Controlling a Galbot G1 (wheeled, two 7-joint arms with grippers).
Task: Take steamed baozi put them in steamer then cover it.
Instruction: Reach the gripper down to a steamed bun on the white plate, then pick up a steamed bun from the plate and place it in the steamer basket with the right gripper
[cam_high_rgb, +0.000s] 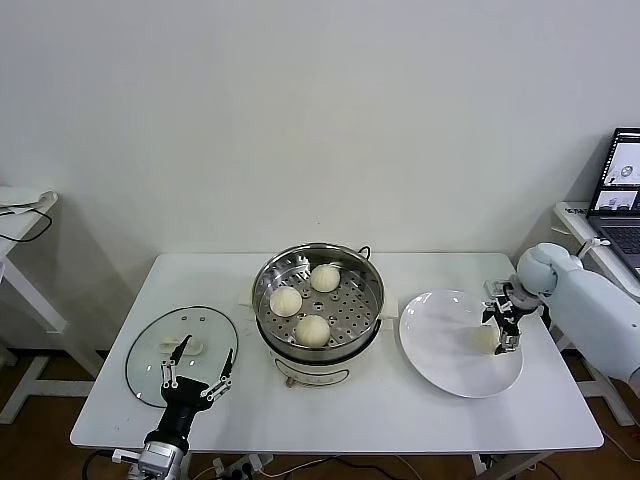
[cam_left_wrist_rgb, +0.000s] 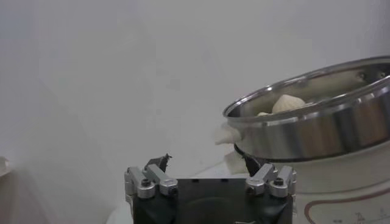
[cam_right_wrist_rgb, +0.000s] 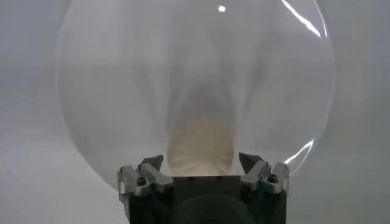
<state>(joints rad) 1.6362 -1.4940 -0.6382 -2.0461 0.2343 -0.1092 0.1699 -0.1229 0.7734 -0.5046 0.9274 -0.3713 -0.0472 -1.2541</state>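
Observation:
The steamer (cam_high_rgb: 349, 262) stands mid-table with three baozi on its perforated tray: one at the back (cam_high_rgb: 324, 277), one at the left (cam_high_rgb: 286, 300), one at the front (cam_high_rgb: 312, 329). Another baozi (cam_high_rgb: 484, 338) lies on the white plate (cam_high_rgb: 440, 320) to the right. My right gripper (cam_high_rgb: 503, 325) is down over this bun, open. In the right wrist view the bun (cam_right_wrist_rgb: 200, 146) sits between the fingertips (cam_right_wrist_rgb: 152, 164) with a gap on each side. My left gripper (cam_high_rgb: 198, 370) is open over the near edge of the glass lid (cam_high_rgb: 150, 350).
From the left wrist, the steamer's steel wall (cam_left_wrist_rgb: 317, 131) is close beside the open left gripper (cam_left_wrist_rgb: 204, 163). A laptop (cam_high_rgb: 622, 190) sits on a side table at far right. Another small table (cam_high_rgb: 25, 205) with a cable stands at far left.

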